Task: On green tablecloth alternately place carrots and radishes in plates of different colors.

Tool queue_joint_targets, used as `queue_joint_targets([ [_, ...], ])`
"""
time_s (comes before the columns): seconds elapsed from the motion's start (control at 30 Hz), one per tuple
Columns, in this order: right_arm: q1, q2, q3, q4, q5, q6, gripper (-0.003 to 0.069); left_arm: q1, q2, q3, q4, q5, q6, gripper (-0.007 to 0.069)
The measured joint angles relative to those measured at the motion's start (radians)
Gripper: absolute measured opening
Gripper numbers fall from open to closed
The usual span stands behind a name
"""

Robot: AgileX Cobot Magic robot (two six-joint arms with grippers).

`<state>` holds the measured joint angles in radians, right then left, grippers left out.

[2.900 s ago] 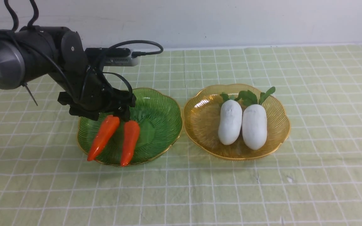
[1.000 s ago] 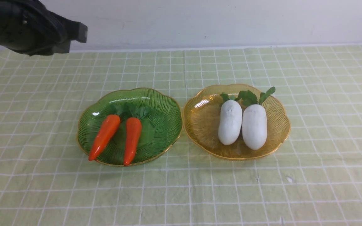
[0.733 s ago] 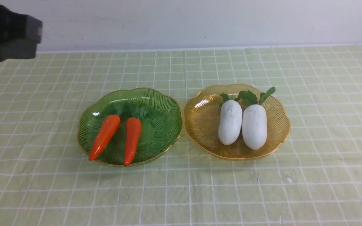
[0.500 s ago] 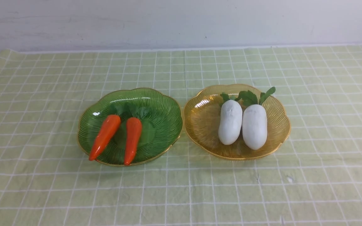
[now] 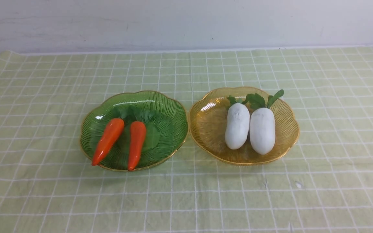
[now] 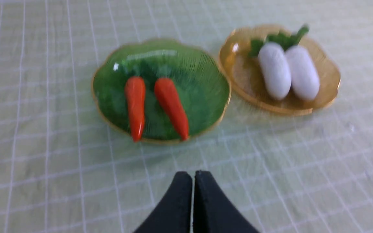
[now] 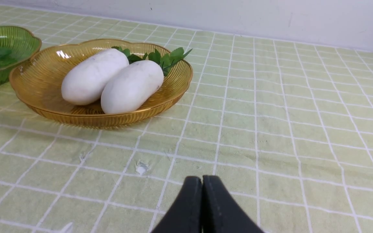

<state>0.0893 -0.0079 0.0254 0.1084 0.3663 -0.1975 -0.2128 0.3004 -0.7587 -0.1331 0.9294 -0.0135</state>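
You see two carrots (image 5: 121,142) lying in the green plate (image 5: 170,106) and two radishes (image 5: 249,128) in the amber plate (image 5: 206,129), side by side on the green tablecloth (image 5: 206,200). Your left pincer (image 6: 193,178) and right pincer (image 7: 202,181) are both pressed together, empty, above bare cloth.

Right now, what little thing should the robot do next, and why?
Probably nothing more than finish moving the left arm back to rest. Both carrots lie in the green plate, both radishes in the amber plate, and each arm's fingers are shut and empty.

Two orange carrots (image 5: 120,140) lie in the green plate (image 5: 170,111); two white radishes (image 5: 249,127) in the amber plate (image 5: 209,126).
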Motion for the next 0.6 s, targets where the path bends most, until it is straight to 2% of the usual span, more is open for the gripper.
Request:
queue_joint_targets([
  [0.17,0.000,0.000,0.000,0.000,0.000,-0.001,-0.0015,0.000,-0.214,0.317,-0.032,-0.432,-0.001,-0.0008],
  [0.23,0.000,0.000,0.000,0.000,0.000,-0.001,-0.0015,0.000,-0.246,0.377,-0.034,-0.497,-0.001,-0.0008],
  [0.33,0.000,0.000,0.000,0.000,0.000,-0.001,-0.0015,0.000,-0.283,0.482,-0.036,-0.566,-0.001,-0.0008],
  [0.5,0.000,0.000,0.000,0.000,0.000,-0.001,-0.0015,0.000,-0.291,0.611,-0.037,-0.578,0.000,-0.0008],
  [0.6,0.000,0.000,0.000,0.000,0.000,-0.001,-0.0015,0.000,-0.291,0.669,0.004,-0.578,0.001,-0.0008],
])
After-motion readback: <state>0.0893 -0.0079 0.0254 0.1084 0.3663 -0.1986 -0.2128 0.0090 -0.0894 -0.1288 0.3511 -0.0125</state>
